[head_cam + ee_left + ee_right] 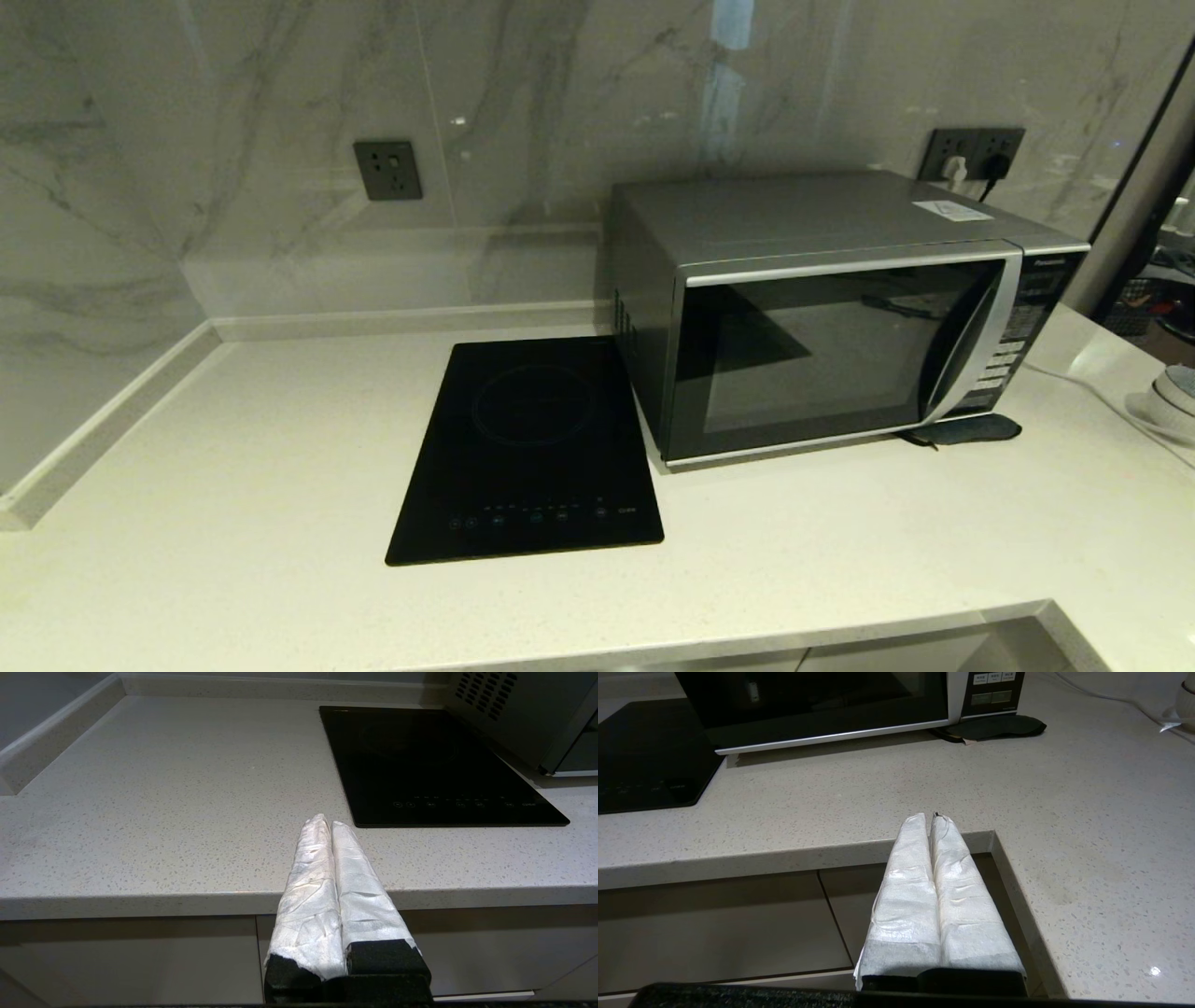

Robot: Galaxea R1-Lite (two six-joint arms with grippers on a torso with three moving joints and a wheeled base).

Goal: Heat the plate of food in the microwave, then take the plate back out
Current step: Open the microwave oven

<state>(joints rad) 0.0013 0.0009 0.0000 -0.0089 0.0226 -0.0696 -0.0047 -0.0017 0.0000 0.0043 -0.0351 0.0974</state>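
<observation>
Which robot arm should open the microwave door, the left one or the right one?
Probably the right. The right gripper hangs shut before the counter edge facing the microwave, whose handle is on its right side. The left gripper, also shut, faces the black hob, farther away.

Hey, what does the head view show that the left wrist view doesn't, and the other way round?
Only the head view: the microwave's closed door with its handle, the wall sockets, and a dark pad under the microwave's front corner. No plate is visible.

Only the left wrist view: the left gripper, shut and empty at the counter's front edge, above the cabinet fronts.

Both: the black hob, the speckled counter and the microwave's vented side.
</observation>
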